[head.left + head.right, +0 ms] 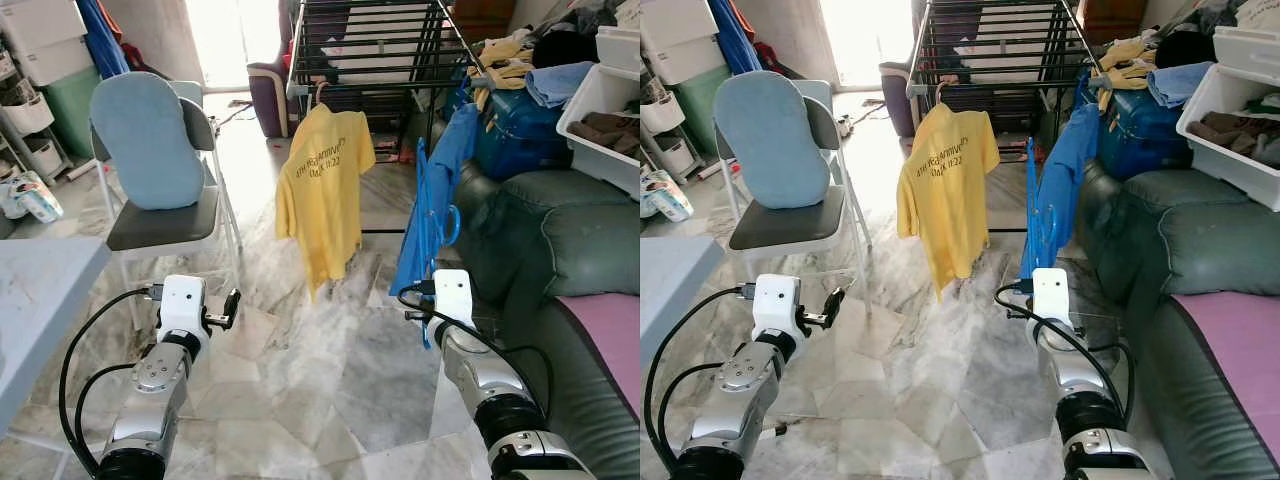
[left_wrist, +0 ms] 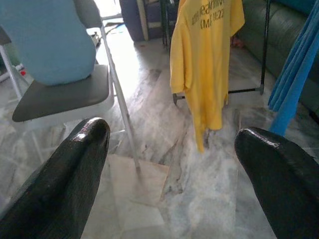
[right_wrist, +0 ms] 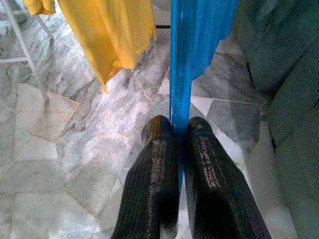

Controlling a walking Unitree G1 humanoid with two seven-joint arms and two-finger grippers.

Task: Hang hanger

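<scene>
An empty blue hanger [image 3: 180,59], with a blue garment [image 1: 440,160] behind it, stands upright in front of my right arm. My right gripper [image 3: 180,125] is shut on the hanger's lower edge, low by the sofa's front. A yellow T-shirt [image 1: 322,190] hangs from the near rail of the black drying rack [image 1: 370,50], just left of the blue garment. My left gripper [image 2: 172,134] is open and holds nothing; it hovers over the floor near the chair's front legs, with one of its fingertips [image 1: 233,303] showing past the wrist.
A folding chair [image 1: 160,225] with a light blue cushion [image 1: 145,140] stands at the left. The dark green sofa [image 1: 560,250] lies on the right, with a white bin [image 1: 600,110] and piled clothes above it. A grey table edge [image 1: 40,290] sits near left. Marble floor lies between.
</scene>
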